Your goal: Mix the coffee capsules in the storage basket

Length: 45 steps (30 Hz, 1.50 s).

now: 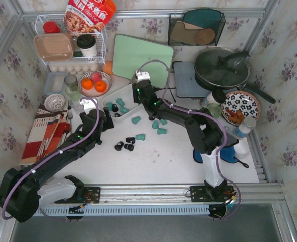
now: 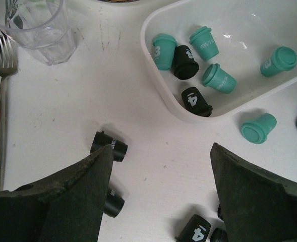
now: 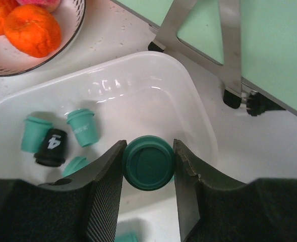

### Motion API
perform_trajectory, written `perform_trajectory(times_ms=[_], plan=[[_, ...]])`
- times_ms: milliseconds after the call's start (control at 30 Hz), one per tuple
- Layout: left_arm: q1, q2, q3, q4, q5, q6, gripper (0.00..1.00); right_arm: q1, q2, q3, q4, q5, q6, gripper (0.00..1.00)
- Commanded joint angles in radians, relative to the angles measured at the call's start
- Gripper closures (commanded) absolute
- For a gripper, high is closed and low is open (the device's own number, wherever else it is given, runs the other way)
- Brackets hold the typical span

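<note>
Right gripper clamps teal capsule above basket. Left gripper spread wide, empty, near basket. Inside: black capsule "4", second teal capsule "3".

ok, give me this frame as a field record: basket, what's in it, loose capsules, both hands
basket: white storage basket on the table
contents: teal capsules and black capsules, lying mixed
right hand: shut on a held teal capsule, over the basket
left hand: open, empty, above the table beside the basket
outside basket: loose teal capsules and loose black capsules on the table
nearby: fruit bowl, clear glass, fork
</note>
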Motion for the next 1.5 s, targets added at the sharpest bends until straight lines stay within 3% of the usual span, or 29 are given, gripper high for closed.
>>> perform_trajectory(times_ms=[0, 233, 500, 1000, 1467], plan=[[0.0, 0.004, 0.012, -0.002, -0.003, -0.01, 0.2, -0.002, 0.09, 0.059, 0.085, 0.031, -0.043, 0.46], [0.0, 0.004, 0.013, -0.004, -0.003, -0.009, 0.2, -0.002, 0.11, 0.079, 0.058, 0.054, -0.065, 0.28], [0.0, 0.004, 0.016, -0.007, 0.0, -0.011, 0.2, -0.001, -0.062, -0.078, -0.002, 0.029, -0.003, 0.29], [0.0, 0.011, 0.015, -0.003, 0.008, -0.015, 0.2, 0.004, -0.425, -0.526, -0.125, 0.013, 0.077, 0.31], [0.0, 0.031, 0.021, -0.003, 0.015, -0.016, 0.2, 0.007, -0.414, -0.656, -0.184, -0.025, 0.152, 0.29]])
